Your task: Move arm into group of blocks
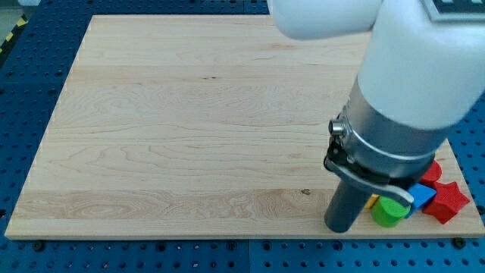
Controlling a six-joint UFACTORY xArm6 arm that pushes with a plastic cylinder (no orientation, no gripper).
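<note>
My tip (340,228) rests on the wooden board at the view's bottom right, just left of a tight group of blocks. A green round block (389,212) is nearest, a short gap right of the tip. A small yellow block (371,202) peeks out between the rod and the green one. A blue block (421,196) sits behind the green one. A red star-shaped block (447,202) lies at the far right, and another red block (431,173) shows above it. The arm's body hides part of the group.
The wooden board (189,129) lies on a blue perforated table (30,76). The group sits close to the board's bottom right corner and its edges. The large white and grey arm body (409,98) fills the view's upper right.
</note>
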